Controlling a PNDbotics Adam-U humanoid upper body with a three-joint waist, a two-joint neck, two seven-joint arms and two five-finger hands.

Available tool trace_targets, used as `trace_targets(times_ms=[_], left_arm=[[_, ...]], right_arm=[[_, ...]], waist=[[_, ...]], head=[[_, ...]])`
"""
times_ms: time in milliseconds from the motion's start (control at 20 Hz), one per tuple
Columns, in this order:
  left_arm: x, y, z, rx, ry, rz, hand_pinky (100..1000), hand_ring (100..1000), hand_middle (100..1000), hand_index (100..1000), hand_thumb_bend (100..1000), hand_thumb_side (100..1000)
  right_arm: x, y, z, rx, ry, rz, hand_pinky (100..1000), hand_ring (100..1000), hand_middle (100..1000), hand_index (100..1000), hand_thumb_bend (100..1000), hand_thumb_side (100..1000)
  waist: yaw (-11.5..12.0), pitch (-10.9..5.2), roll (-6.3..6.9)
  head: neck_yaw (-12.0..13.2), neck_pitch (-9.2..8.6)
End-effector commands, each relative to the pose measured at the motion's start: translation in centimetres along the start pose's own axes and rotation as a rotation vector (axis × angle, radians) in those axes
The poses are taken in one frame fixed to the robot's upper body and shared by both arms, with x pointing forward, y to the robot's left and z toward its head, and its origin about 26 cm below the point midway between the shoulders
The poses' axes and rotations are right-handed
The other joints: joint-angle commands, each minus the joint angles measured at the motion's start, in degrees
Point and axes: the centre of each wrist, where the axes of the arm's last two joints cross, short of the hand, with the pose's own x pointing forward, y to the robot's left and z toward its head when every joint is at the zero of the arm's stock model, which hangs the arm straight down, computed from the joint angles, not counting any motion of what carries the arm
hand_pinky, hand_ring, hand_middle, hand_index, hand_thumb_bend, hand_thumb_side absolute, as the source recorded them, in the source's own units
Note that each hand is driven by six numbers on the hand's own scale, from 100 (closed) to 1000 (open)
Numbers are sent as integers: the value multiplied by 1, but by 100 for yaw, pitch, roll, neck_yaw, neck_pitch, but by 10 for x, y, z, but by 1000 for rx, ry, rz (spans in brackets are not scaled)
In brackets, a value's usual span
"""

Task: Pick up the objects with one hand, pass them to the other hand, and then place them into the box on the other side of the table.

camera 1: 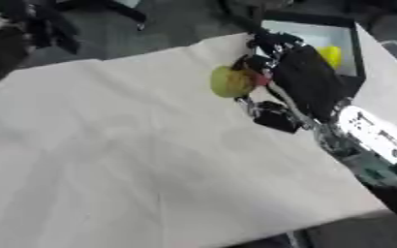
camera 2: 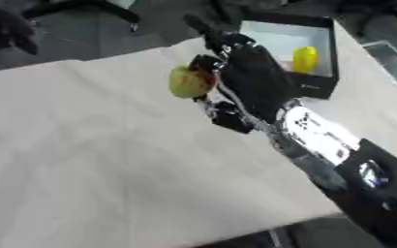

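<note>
My right hand (camera 1: 299,80) reaches in from the lower right and hangs over the table's far right part. Its fingers and thumb are curled round a yellow-green fruit with a red patch (camera 1: 231,82), held above the tabletop. Just behind the hand stands a black-rimmed box (camera 2: 320,87) with a pale inside, and a yellow object (camera 2: 304,59) lies in it. My left hand shows at the top left of both views.
The table (camera 1: 126,145) is covered in a pale beige cloth, and its near edge runs close under my forearm. Dark chair bases and floor lie beyond the far edge.
</note>
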Motion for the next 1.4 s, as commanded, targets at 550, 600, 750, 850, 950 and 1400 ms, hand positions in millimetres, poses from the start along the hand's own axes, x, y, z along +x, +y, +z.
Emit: trace_targets(times_ms=[550,600,750,850,950,1400], left_arm=[[48,-7,84,334,-88,-16,723,668,669,757,100,913],[48,-9,87,351,-80,-15,723,668,669,757,100,914],[50,-11,99,399,-59,-28,723,668,668,758,100,908],[52,-11,107,425,-42,-43,723,667,667,757,100,903],[53,-10,113,446,-22,-52,723,664,665,757,100,901],[51,-1,147,549,104,-96,722,658,660,754,100,886]], right_arm=[[-194,0,39,-7,848,398,681,783,1000,760,745,449],[-200,-3,38,-7,881,421,680,787,1000,825,838,460],[-199,-28,25,-137,905,531,682,788,1000,915,933,563],[-186,-54,11,-289,857,606,697,793,1000,917,913,645],[-167,-80,1,-430,782,659,722,800,1000,910,861,697],[-65,-81,-5,-378,293,542,827,836,1000,903,510,578]], waist=[[1479,297,-188],[1550,314,-207],[1607,334,-235],[1574,316,-260],[1517,271,-293],[1079,-71,-388]], head=[[-1732,-909],[-1811,-964],[-1924,-1020],[-1942,-1000],[-1931,-954],[-176,-418]])
